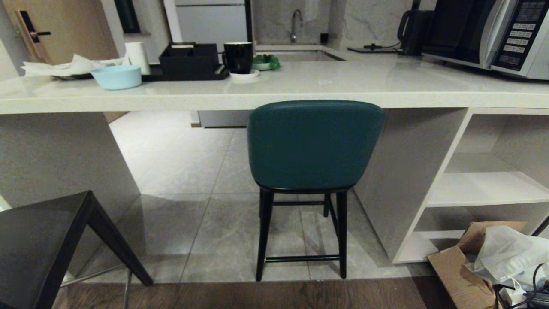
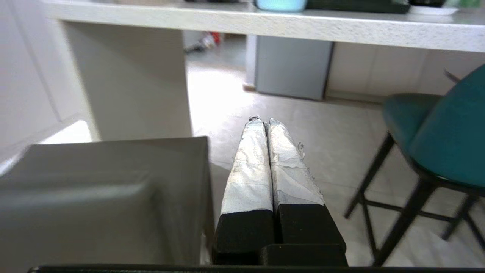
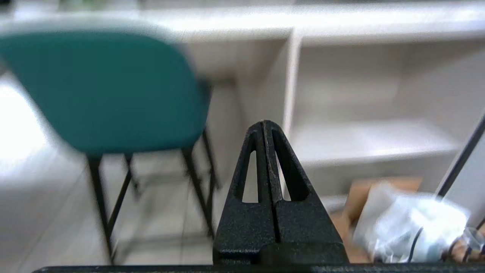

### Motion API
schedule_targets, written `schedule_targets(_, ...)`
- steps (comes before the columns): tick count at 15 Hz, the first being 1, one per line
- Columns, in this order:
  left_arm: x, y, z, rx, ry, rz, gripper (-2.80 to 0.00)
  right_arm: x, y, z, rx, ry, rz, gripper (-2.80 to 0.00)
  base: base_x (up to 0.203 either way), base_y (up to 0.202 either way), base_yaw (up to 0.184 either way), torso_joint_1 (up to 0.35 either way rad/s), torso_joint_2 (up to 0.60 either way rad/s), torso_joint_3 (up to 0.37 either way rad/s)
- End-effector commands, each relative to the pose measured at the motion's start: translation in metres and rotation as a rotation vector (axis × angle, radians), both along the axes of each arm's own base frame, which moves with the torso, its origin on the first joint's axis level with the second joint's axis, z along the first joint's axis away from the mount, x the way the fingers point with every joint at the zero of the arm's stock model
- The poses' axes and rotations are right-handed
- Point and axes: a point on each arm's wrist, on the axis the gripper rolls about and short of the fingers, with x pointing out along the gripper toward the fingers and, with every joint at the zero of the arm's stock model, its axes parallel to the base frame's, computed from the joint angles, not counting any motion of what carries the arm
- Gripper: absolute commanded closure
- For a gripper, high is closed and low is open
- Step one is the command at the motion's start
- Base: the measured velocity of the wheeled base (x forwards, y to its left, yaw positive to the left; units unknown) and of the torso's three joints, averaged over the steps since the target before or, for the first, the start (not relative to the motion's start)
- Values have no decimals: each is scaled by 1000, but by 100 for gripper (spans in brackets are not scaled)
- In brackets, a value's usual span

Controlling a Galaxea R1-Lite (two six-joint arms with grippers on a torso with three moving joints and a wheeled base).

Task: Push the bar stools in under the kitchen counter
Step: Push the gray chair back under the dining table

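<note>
The teal bar stool (image 1: 315,143) stands on thin black legs with its seat under the kitchen counter (image 1: 300,92) and its back against the counter's front edge. The dark grey stool (image 1: 40,240) shows at the lower left, back from the counter. Neither arm is in the head view. My left gripper (image 2: 264,121) is shut and empty, held in the air beside the grey stool (image 2: 102,197), with the teal stool (image 2: 443,132) off to its other side. My right gripper (image 3: 265,123) is shut and empty, pointing between the teal stool (image 3: 102,87) and the white shelving (image 3: 371,106).
On the counter stand a pale blue bowl (image 1: 116,77), a black mug (image 1: 238,57), a black tray (image 1: 191,60) and a microwave (image 1: 497,34). An open cardboard box (image 1: 472,266) with plastic wrap lies on the floor at the right. The slab side panel (image 1: 51,154) bounds the left.
</note>
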Motion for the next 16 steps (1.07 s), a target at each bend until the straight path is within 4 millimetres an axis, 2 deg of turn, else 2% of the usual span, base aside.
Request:
schedule_targets(1,-18,1,-11,4,-46,60,0,-20,2,1,-10,-65,23,0,0,0,0,0,0,0)
schedule_targets(3,-29,-1,-24,32,-51,32,0,-22,2,2,-28,-72,27,0,0,0,0,0,0,0)
schedule_targets(5,-43,-3,-50,75,-55,-53,0,-24,2,5,-47,-79,27,0,0,0,0,0,0,0)
schedule_targets(8,-34,-5,-101,80,119,-142,0,-26,0,10,-77,-69,85,0,0,0,0,0,0,0)
schedule_targets(9,-32,-6,-106,64,133,-212,0,-30,0,4,-80,-66,84,0,0,0,0,0,0,0)
schedule_targets(11,-30,-7,-115,49,186,-275,0,-31,0,-26,-84,-17,88,0,0,0,0,0,0,0)
schedule_targets(14,-30,-8,-115,56,182,-280,0,-24,1,-67,-114,71,200,0,0,0,0,0,0,0)
schedule_targets(16,-30,-8,-115,52,183,-282,0,-22,2,-101,-128,103,250,0,0,0,0,0,0,0)
